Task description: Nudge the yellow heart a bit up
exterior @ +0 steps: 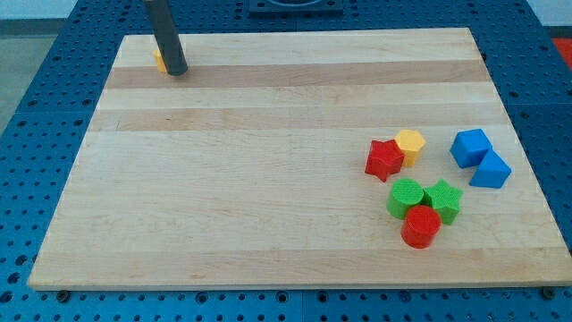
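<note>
A yellow block [157,60], only a sliver of it showing, sits near the board's top left corner, mostly hidden behind my rod; its shape cannot be made out. My tip [176,71] rests on the board just right of it, touching or nearly touching. A second yellow block [410,143], roughly hexagonal, lies at the view's right next to a red star [384,159].
At the view's right, a green cylinder [406,197], a green star [443,199] and a red cylinder [420,226] form a cluster. Two blue blocks [470,147] [491,170] lie further right. The wooden board [268,179] sits on a blue perforated table.
</note>
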Robot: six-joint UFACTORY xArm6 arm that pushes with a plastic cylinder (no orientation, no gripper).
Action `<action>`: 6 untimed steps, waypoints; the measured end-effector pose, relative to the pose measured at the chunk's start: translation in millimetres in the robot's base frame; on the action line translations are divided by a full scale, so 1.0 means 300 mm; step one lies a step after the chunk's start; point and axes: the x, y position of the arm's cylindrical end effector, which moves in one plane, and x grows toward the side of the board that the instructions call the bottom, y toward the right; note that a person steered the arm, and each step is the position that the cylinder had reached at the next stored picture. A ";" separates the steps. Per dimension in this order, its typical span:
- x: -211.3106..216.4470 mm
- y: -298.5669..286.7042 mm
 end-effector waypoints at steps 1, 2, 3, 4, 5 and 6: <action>-0.054 0.004; -0.066 -0.002; -0.063 -0.010; 0.014 -0.014; 0.038 -0.070; 0.025 -0.108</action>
